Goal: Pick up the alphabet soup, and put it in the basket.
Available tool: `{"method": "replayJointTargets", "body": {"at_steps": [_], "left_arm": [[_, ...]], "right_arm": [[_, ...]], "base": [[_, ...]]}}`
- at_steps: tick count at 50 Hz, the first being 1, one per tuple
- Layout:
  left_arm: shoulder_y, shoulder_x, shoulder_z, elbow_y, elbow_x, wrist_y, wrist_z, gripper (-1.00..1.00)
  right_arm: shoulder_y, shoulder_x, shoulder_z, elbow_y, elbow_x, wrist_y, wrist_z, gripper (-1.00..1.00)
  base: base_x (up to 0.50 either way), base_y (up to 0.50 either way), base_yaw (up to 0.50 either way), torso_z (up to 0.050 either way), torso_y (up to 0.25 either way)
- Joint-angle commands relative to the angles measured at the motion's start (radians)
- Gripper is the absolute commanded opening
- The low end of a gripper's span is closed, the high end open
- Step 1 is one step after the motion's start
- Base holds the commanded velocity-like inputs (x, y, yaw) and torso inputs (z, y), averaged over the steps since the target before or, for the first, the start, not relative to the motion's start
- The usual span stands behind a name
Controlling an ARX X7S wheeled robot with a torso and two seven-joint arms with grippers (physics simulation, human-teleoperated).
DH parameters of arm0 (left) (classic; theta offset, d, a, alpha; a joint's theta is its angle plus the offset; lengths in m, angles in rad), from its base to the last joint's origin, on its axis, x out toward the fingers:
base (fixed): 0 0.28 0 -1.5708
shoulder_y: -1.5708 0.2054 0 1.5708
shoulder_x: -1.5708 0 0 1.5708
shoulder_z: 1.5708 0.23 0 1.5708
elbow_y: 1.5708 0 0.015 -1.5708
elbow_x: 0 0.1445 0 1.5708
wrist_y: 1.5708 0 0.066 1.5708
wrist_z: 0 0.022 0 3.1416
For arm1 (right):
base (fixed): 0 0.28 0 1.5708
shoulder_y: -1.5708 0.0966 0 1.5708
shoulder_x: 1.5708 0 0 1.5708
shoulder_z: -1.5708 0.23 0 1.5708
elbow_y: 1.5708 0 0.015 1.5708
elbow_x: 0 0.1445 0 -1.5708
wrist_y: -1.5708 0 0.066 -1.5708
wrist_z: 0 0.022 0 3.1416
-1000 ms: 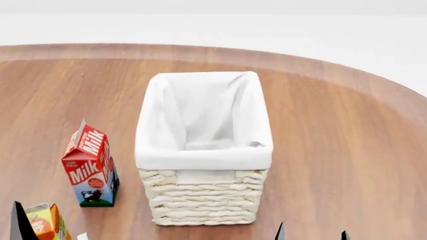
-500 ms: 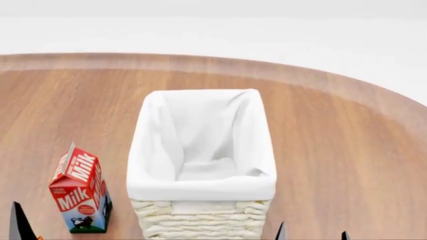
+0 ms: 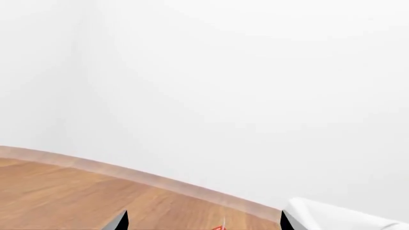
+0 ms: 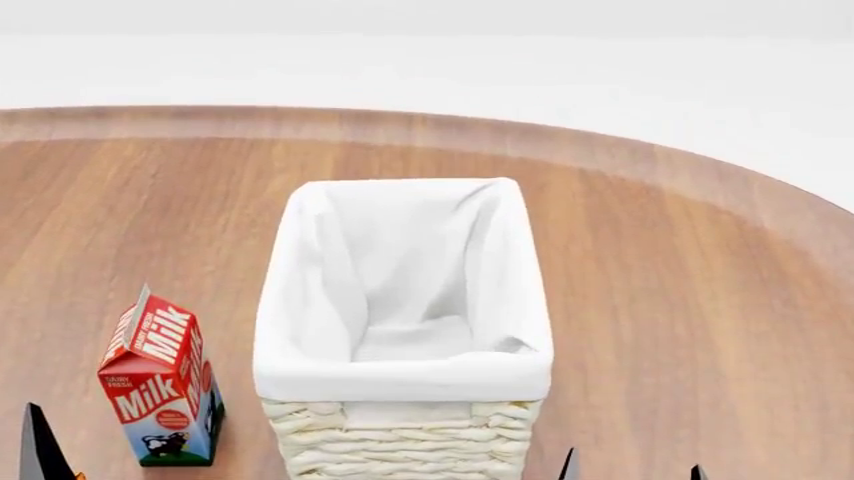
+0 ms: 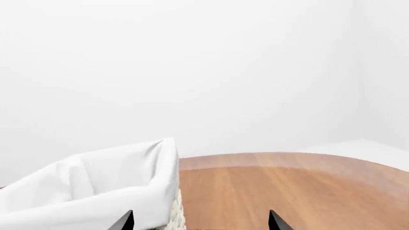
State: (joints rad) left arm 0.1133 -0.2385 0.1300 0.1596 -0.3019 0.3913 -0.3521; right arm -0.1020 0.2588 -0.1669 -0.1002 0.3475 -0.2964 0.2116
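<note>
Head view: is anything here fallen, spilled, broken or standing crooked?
Nothing stands out. The basket sits upright on the table, its cloth lining folded evenly over the rim and nothing inside. The milk carton stands upright beside it, apart from it. The alphabet soup is not in view.

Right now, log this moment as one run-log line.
soup can: not in view | cream wicker basket: empty | red milk carton: upright, left of it | left gripper, right gripper: open, holding nothing

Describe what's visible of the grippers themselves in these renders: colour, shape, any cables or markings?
Only fingertips show. Left gripper: two dark, pointed tips with lighter grey inner faces. Right gripper: the same, two black wedge-shaped tips. In the head view they appear as thin black spikes along the bottom edge. No cables, markings or arm links are visible.
</note>
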Motion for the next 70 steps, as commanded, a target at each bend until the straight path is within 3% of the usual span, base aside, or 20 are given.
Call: {"method": "replayJointTargets", "body": {"at_steps": [1,15,31,41,70], "left_arm": [[-0.001,-0.002,0.001,-0.006,0.004,0.001,-0.009,1.00],[-0.008,-0.009,0.001,-0.008,-0.002,-0.009,-0.019,1.00],[-0.012,-0.014,0.008,-0.010,0.004,-0.014,-0.028,1.00],[-0.013,-0.015,0.013,-0.015,0.008,-0.012,-0.032,1.00],[-0.014,-0.017,0.030,-0.026,0.020,-0.001,-0.040,1.00]], "right_arm": [[-0.023,0.058,0.014,-0.014,0.035,-0.004,-0.037,1.00],[-0.015,0.186,0.001,-0.001,0.238,0.056,-0.246,1.00],[0.003,0.250,-0.067,-0.008,0.258,0.130,-0.343,1.00],[0.019,0.289,-0.122,0.007,0.369,0.147,-0.542,1.00],[0.055,0.327,-0.243,-0.011,0.370,0.213,-0.710,1.00]], "base": [[0.00,0.00,0.00,0.000,0.000],[0.00,0.00,0.00,0.000,0.000],[0.00,0.00,0.00,0.000,0.000],[0.00,0.00,0.00,0.000,0.000],[0.00,0.00,0.00,0.000,0.000]]}}
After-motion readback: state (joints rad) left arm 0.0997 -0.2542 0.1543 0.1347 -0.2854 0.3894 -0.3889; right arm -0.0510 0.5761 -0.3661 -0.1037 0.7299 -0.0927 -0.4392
